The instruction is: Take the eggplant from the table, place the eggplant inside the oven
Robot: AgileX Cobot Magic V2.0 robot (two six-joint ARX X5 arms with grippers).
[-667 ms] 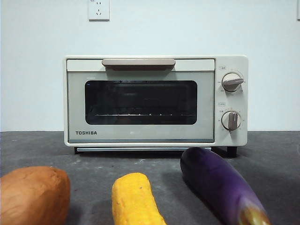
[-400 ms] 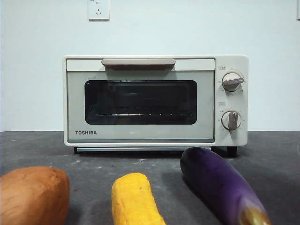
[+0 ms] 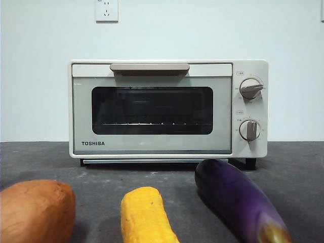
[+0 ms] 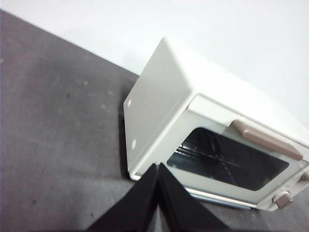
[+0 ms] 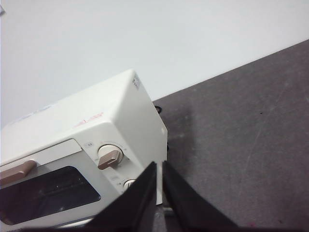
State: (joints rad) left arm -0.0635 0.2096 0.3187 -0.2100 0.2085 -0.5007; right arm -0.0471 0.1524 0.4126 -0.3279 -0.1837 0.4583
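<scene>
The purple eggplant [image 3: 238, 200] lies on the dark grey table [image 3: 298, 167] at the front right, its stem end toward the camera. Behind it stands the cream oven [image 3: 167, 109], door closed, also visible in the left wrist view [image 4: 159, 121] and the right wrist view [image 5: 96, 145]. My left gripper [image 4: 158, 166] is shut and empty, hovering off the oven's left side. Off the oven's right side, my right gripper [image 5: 159, 166] hangs nearly closed with nothing in it. Neither gripper appears in the front view.
A yellow corn cob [image 3: 144, 215] lies at the front centre and an orange-brown sweet potato [image 3: 35, 210] at the front left. A wall socket [image 3: 107, 10] is on the white wall behind the oven.
</scene>
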